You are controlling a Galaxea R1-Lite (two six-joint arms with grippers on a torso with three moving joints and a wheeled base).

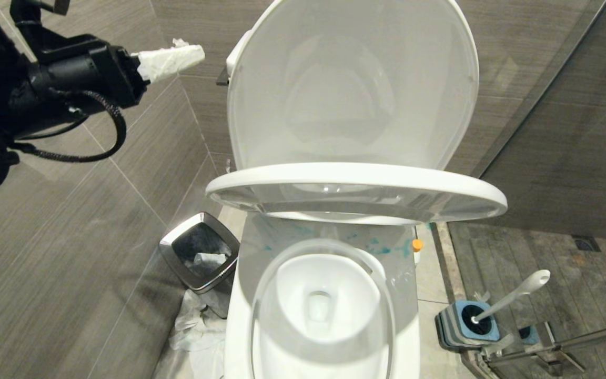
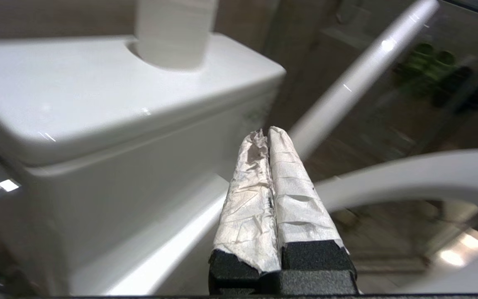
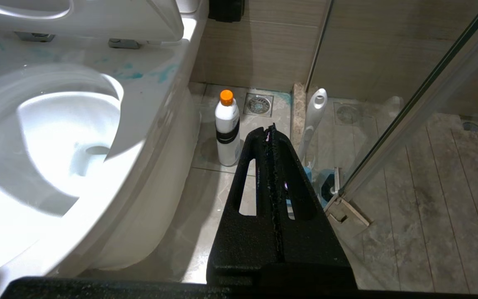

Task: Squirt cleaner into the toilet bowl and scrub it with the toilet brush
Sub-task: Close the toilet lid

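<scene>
No legible writing on anything; the white bottle [image 3: 227, 128] carries only an orange cap and a black band. It stands on the floor just beside the toilet bowl [image 1: 403, 295].

Bowl — glossy white ceramic, broad flat rim; turquoise cleaner [image 1: 382, 248] smeared near the hinges. Lid upright, seat [image 1: 355, 184] half raised.

Toilet brush [image 1: 513, 295] — slim white handle, leaning in its blue-and-grey holder [image 1: 453, 329] by the glass shower door, well apart from the bowl.

Left gripper [image 1: 177, 57] raised beside the lid, its tape-wrapped fingers pressed together, empty. Right gripper [image 3: 273, 137] low over the floor, fingers pressed together. Square steel bin [image 1: 200, 252] on the bowl's left.
</scene>
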